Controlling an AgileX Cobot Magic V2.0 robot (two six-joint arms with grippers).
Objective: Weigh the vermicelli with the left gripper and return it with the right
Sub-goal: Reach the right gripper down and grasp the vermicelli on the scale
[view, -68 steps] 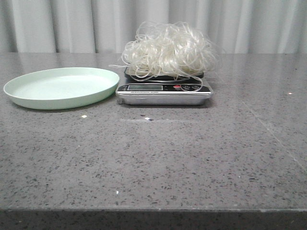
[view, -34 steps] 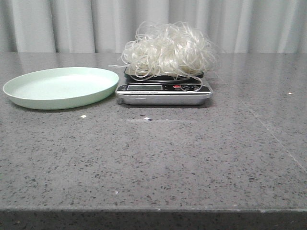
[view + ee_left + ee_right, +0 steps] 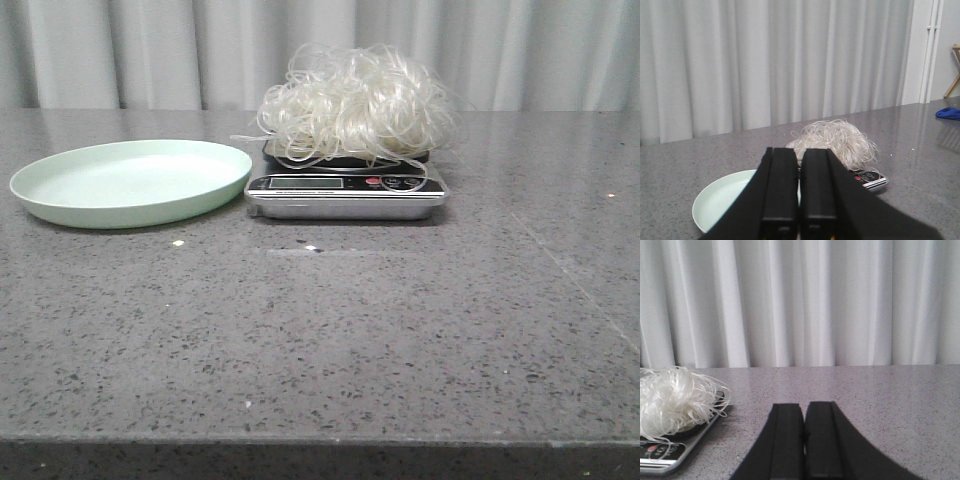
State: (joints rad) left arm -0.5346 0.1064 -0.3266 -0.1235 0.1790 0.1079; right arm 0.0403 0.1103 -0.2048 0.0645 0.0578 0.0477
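The vermicelli [image 3: 352, 103] is a fluffy heap of translucent white strands resting on a small silver kitchen scale [image 3: 346, 190] at the table's middle back. A pale green plate [image 3: 130, 182] lies bare just left of the scale. Neither arm shows in the front view. In the left wrist view my left gripper [image 3: 799, 150] is shut with nothing held, well short of the vermicelli [image 3: 835, 140] and above the plate [image 3: 725, 200]. My right gripper [image 3: 804, 405] is shut and holds nothing, with the vermicelli [image 3: 672, 402] and scale [image 3: 670, 450] off to one side.
The grey speckled table [image 3: 320, 330] runs to a front edge near the bottom of the front view. A few small white flecks [image 3: 178, 243] lie in front of the plate and scale. Pale curtains hang behind. A blue object [image 3: 947, 113] lies far off on the table.
The plate, scale and vermicelli sit a few pixels further right in the front view than before; nothing else differs.
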